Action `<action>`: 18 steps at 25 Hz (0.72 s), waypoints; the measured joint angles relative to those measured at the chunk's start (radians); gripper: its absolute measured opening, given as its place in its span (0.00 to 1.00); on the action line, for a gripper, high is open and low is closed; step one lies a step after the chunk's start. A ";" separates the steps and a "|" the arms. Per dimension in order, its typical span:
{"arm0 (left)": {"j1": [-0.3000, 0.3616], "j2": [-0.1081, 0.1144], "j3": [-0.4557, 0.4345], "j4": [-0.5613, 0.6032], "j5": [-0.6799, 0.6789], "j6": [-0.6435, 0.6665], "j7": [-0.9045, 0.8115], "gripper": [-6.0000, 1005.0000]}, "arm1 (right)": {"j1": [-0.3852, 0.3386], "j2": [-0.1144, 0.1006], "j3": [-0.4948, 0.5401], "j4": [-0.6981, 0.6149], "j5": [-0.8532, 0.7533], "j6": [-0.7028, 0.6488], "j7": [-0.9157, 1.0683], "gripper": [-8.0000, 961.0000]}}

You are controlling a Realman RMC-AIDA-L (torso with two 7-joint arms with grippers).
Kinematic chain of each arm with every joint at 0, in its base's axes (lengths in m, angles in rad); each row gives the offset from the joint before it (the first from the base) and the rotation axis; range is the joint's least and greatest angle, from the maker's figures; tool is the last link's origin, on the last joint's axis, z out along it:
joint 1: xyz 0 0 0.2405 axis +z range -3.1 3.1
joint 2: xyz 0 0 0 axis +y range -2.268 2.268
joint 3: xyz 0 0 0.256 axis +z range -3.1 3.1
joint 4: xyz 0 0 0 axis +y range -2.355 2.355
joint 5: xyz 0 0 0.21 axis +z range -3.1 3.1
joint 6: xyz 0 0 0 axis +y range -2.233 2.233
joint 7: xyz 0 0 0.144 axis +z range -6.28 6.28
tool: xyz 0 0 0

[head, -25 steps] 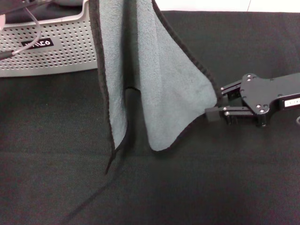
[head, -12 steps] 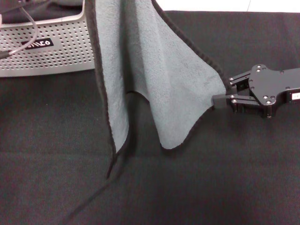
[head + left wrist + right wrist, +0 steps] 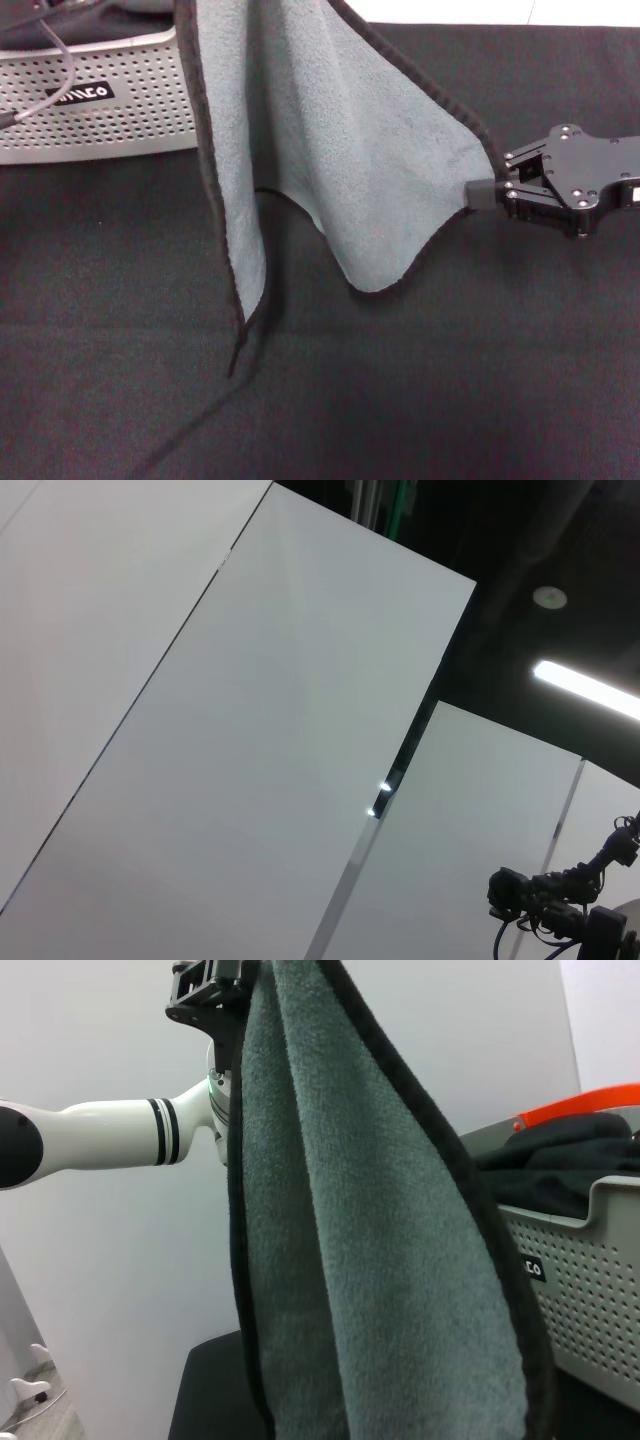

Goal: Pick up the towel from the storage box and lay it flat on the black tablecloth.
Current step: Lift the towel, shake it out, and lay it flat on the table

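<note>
The towel [image 3: 330,150] hangs above the black tablecloth [image 3: 450,380], right of the storage box [image 3: 90,100]. The left gripper [image 3: 205,985] clamps its top, while the right gripper [image 3: 480,192] pinches its right edge.

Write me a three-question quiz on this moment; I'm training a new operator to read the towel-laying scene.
1. True or false: the fluffy grey-green fleece towel lies flat on the matte black tablecloth.
2. Which gripper pinches the towel's side edge? A) right gripper B) left gripper
3. Fill in: the perforated pale grey plastic storage box sits on the robot's ____ side.

Key: 1 false, it hangs; 2 A; 3 left.
</note>
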State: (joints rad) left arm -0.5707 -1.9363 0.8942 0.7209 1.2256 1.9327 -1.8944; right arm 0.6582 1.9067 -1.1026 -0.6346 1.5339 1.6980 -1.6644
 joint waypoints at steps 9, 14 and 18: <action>0.013 0.001 0.000 -0.009 0.003 -0.002 0.000 0.02 | -0.016 0.006 0.024 -0.032 0.003 0.002 -0.007 0.07; 0.041 0.001 -0.004 -0.014 0.012 -0.010 0.003 0.02 | -0.020 0.018 0.025 -0.083 0.000 -0.002 -0.003 0.06; 0.078 -0.016 -0.045 -0.009 0.027 -0.023 0.016 0.02 | -0.056 0.032 0.020 -0.188 -0.003 -0.004 0.013 0.01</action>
State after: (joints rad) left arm -0.4925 -1.9519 0.8491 0.7115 1.2524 1.9102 -1.8782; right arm 0.6018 1.9384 -1.0826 -0.8231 1.5305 1.6943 -1.6515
